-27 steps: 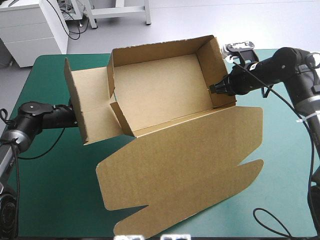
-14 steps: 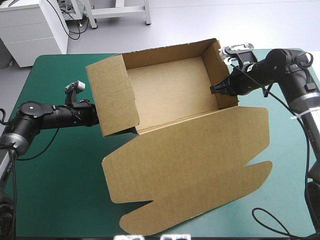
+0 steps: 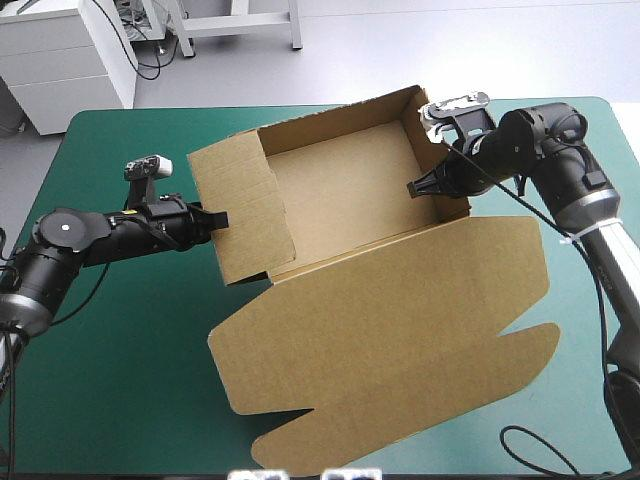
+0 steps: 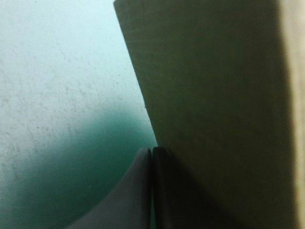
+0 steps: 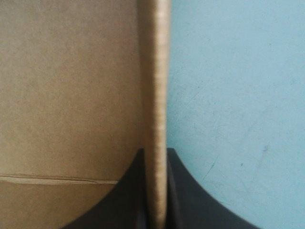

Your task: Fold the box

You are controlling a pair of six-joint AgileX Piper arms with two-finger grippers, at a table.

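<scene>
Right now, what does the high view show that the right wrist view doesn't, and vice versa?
Only the high view shows the whole box, its lid lying flat, and the left gripper at the left wall's outside. Only the right wrist view shows the right wall's edge clamped in the right gripper. Both show that gripper on the box and the teal-green cover.
</scene>
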